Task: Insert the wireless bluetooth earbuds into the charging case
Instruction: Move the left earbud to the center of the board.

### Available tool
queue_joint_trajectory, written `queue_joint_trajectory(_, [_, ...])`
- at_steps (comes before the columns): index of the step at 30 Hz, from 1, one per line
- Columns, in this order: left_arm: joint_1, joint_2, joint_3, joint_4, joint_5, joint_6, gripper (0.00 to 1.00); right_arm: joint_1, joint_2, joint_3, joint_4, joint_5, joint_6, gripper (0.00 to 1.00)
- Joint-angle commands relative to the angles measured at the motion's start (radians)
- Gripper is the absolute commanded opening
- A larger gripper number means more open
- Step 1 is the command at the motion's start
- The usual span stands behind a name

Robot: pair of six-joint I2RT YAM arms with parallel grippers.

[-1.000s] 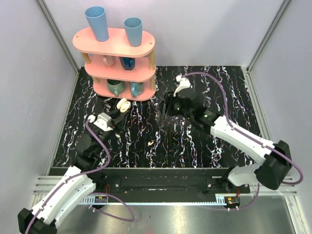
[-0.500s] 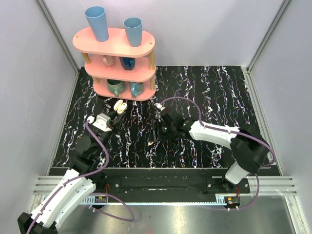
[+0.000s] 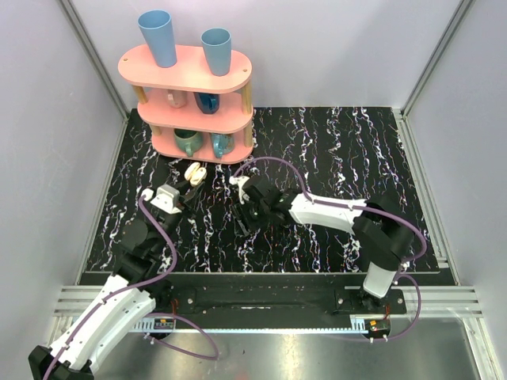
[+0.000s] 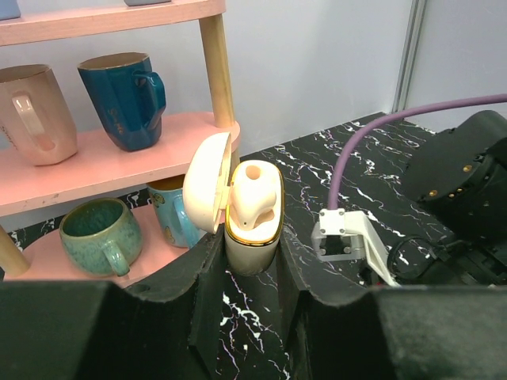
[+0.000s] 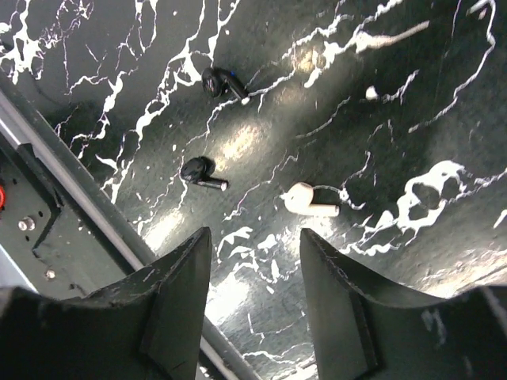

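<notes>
Clamping the charging case (image 3: 195, 172) at the upper left of the overhead view, just below the pink shelf (image 3: 187, 74), the left gripper (image 3: 188, 181) has not budged over the last second, its jaws shut on the case body. Further right comes the change: the right gripper (image 3: 244, 215) has swung from the upper centre of the table (image 3: 372, 150) down to the lower centre, over the spot where the loose earbud (image 5: 310, 200) lay. I judge that picking it up comes next; it is not yet in the case.

Overhead, the arm now hides that earbud. The right wrist view supplies it, lying on the marble at centre frame just past the parted, empty fingers (image 5: 178, 293), with two dark earbuds (image 5: 221, 82) at upper left. Only the left wrist view shows the case upright with its lid (image 4: 207, 184) swung open and a cream shape inside, perhaps the other earbud.
</notes>
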Motion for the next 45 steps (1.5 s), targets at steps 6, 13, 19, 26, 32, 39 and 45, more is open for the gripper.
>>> queue_joint_trajectory(6, [0.000, -0.046, 0.021, 0.024, -0.041, 0.009, 0.00, 0.000, 0.080, 0.075, -0.049, 0.027, -0.199, 0.50])
queue_joint_trajectory(13, [0.000, -0.037, 0.017, 0.025, -0.038, 0.006, 0.00, 0.000, 0.098, 0.075, -0.030, 0.022, -0.204, 0.48])
queue_joint_trajectory(19, [0.000, -0.031, 0.018, 0.028, -0.035, 0.003, 0.00, 0.000, 0.132, 0.093, -0.030, 0.028, -0.224, 0.48])
queue_joint_trajectory(26, [0.000, -0.038, 0.015, 0.025, -0.029, -0.006, 0.00, 0.000, 0.144, 0.101, -0.022, 0.027, -0.222, 0.47])
queue_joint_trajectory(32, [0.000, -0.047, 0.013, 0.019, -0.035, -0.006, 0.00, 0.000, 0.143, 0.116, -0.019, 0.100, -0.216, 0.44])
queue_joint_trajectory(39, [0.000, -0.047, 0.015, 0.019, -0.036, -0.006, 0.00, 0.000, 0.094, 0.130, -0.006, 0.068, -0.118, 0.48])
queue_joint_trajectory(45, [0.000, -0.070, 0.017, 0.016, -0.044, -0.009, 0.00, -0.002, 0.119, 0.127, 0.034, 0.039, 0.012, 0.46])
